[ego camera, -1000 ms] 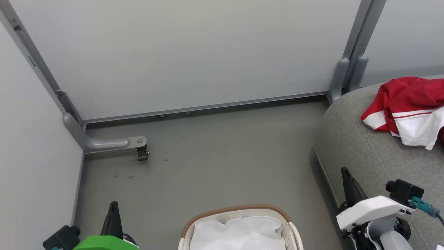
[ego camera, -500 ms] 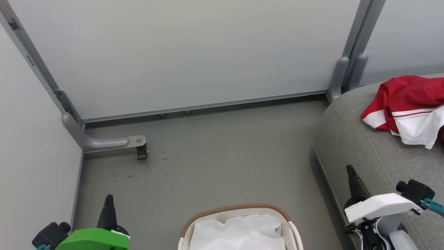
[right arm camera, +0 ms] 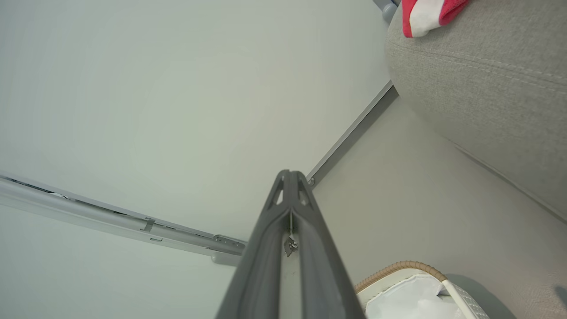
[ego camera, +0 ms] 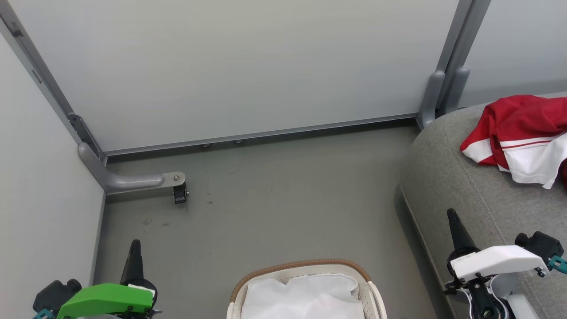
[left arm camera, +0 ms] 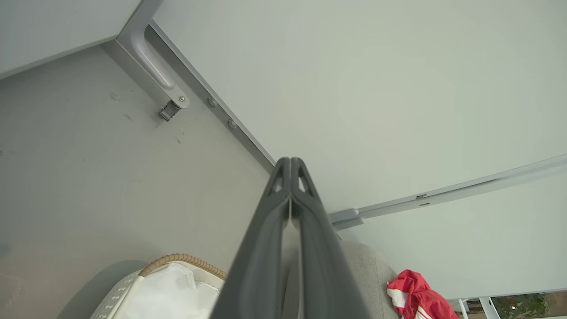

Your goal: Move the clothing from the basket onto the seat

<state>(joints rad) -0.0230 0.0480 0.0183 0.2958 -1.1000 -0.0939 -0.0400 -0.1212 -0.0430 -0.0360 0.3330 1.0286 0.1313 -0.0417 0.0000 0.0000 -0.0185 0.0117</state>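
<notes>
Red clothing with white panels lies crumpled on the grey seat at the right; it also shows as a red bundle and a corner in the wrist views. The white basket with its brown rim stands on the floor at bottom centre, and inside it I see just the white liner cloth. My left gripper is shut and holds nothing, low at the left of the basket. My right gripper is shut too, beside the seat's front edge.
Pale partition panels close off the back and left. A grey bracket foot with a small caster juts onto the grey floor at the left. A grey post stands by the seat's corner.
Both grippers have moved outward and slightly up in the head view, left one leftward, right one rightward. The view has shifted slightly. Basket and clothing lie as before.
</notes>
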